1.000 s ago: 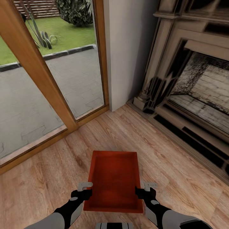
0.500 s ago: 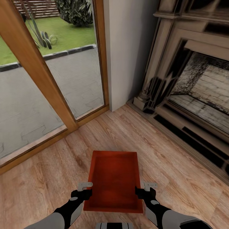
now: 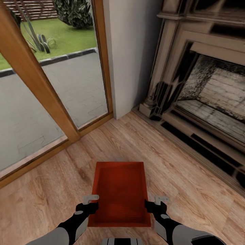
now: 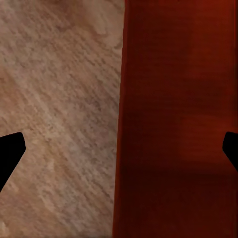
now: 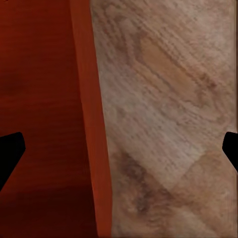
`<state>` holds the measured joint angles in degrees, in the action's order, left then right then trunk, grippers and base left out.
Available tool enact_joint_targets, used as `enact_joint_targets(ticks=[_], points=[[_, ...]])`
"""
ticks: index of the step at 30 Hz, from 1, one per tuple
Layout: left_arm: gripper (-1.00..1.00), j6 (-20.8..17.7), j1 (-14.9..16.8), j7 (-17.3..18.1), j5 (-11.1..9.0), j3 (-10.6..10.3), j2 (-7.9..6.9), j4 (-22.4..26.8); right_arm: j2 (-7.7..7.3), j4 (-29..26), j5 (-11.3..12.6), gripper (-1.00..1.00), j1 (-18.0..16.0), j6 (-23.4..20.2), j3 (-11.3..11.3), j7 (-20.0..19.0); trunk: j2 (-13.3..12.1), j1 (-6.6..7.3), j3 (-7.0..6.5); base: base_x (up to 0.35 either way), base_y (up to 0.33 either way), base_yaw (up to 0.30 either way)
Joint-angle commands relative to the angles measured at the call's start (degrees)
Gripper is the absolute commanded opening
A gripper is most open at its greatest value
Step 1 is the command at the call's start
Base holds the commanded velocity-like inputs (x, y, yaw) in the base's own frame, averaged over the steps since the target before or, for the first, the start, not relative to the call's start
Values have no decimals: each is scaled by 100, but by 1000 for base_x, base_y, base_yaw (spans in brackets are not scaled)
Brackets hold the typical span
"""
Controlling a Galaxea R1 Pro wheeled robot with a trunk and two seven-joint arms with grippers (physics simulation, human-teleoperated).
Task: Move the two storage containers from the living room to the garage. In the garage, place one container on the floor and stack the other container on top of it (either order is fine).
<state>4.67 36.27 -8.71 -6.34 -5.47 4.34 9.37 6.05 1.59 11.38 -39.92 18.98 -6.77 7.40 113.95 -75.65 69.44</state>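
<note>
Red bin (image 3: 119, 192): over wood floor (image 3: 190, 183) beside fireplace (image 3: 204, 92) | left gripper (image 3: 91, 203), right gripper (image 3: 153, 204): jaws wide, each straddling a long wall, apparently not clamped | symmetric two-sided grip likely keeps bin level for carrying to garage.

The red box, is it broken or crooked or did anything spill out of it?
Nothing stands out. The red box looks whole, sits level and square to the robot, and is empty inside. The left gripper and right gripper straddle its two long walls, one finger inside and one outside. No spill shows on the wood floor.
</note>
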Motion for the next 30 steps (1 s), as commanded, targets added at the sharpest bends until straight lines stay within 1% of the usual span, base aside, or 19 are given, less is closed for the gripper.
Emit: enact_joint_targets(ticks=[1, 11, 22, 24, 28, 30], points=[[100, 20, 3, -25, -61, -50, -1, -5, 1, 17, 56, 100, -7, 31, -50, 10, 1, 1, 3, 0, 0, -73], [100, 18, 5, -32, -61, -50, -2, -5, -10, 17, 10, 100, -7, 44, -64, 7, 1, 1, 3, 0, 0, -15], [100, 17, 4, -34, -69, -50, -2, 150, -7, 17, -14, 100, -7, 48, -89, -44, 1, 1, 3, 0, 0, 0], [100, 17, 3, -34, -69, -50, -1, 153, -1, 17, -81, 100, -7, 50, -101, -73, 1, 1, 3, 0, 0, 0], [100, 17, 3, -34, -69, -50, -2, 153, 6, 17, -369, 100, -7, 53, -107, -94, 1, 1, 3, 0, 0, 0], [100, 17, 3, -34, -69, -50, -3, 153, 8, 17, -478, 100, -7, 53, -106, -96, 1, 1, 3, 0, 0, 0]])
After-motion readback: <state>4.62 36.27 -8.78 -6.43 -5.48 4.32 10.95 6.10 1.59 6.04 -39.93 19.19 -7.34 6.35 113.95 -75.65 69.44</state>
